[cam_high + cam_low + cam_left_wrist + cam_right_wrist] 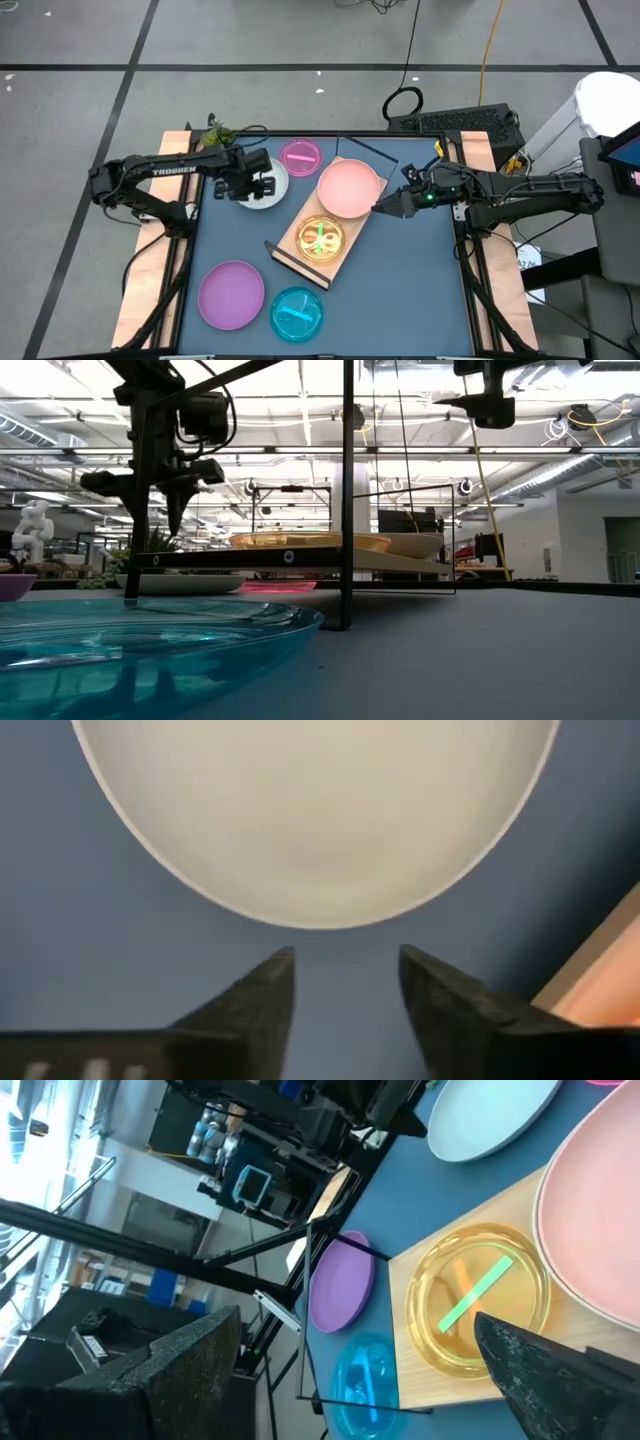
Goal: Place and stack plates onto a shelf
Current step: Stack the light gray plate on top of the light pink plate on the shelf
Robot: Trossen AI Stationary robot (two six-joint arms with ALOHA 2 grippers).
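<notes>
The light-wood shelf (338, 222) lies slantwise mid-table. On it rest a salmon pink plate (348, 188) and a small orange translucent plate (320, 238) with green showing in it. My left gripper (345, 988) is open, pointing down at the near edge of the pale blue-white plate (315, 810), which lies flat on the table. My right gripper (345, 1380) is open wide and hovers at the salmon plate's right edge (378, 205). A small pink plate (300, 155), a purple plate (231, 294) and a small blue plate (297, 312) lie on the table.
A black frame rod (347, 490) of the shelf stands upright in the low view. A keyboard (470, 122) and cables lie beyond the far right corner. Bare blue table (410, 290) stretches on the near right side. A small plant (215, 132) stands at the far left corner.
</notes>
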